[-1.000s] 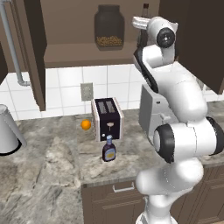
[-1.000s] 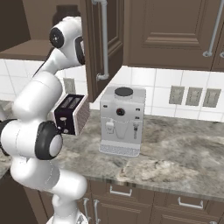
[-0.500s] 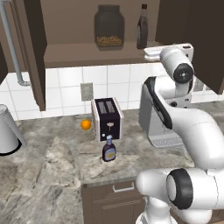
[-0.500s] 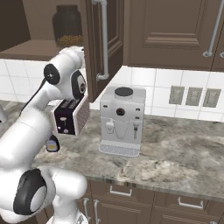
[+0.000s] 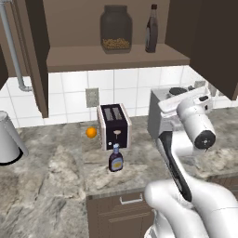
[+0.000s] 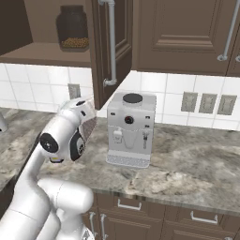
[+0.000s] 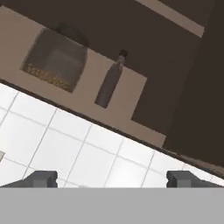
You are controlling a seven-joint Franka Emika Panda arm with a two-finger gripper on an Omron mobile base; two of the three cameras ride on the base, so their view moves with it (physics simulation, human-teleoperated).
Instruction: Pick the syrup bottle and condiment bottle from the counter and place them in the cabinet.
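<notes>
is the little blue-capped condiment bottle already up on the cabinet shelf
No: the condiment bottle stands on the counter in front of the toaster, below the cabinet shelf.

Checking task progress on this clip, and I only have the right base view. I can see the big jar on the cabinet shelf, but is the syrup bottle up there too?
Observer: Yes. In the left base view the syrup bottle stands upright on the cabinet shelf. It is to the right of the jar in that view and apart from it.
Operator: And the condiment bottle?
Observer: The condiment bottle stands on the counter, just in front of the toaster.
Operator: Is anything held?
Observer: No. The hand view shows the jaws open with nothing between them, looking up at the shelf.
</notes>
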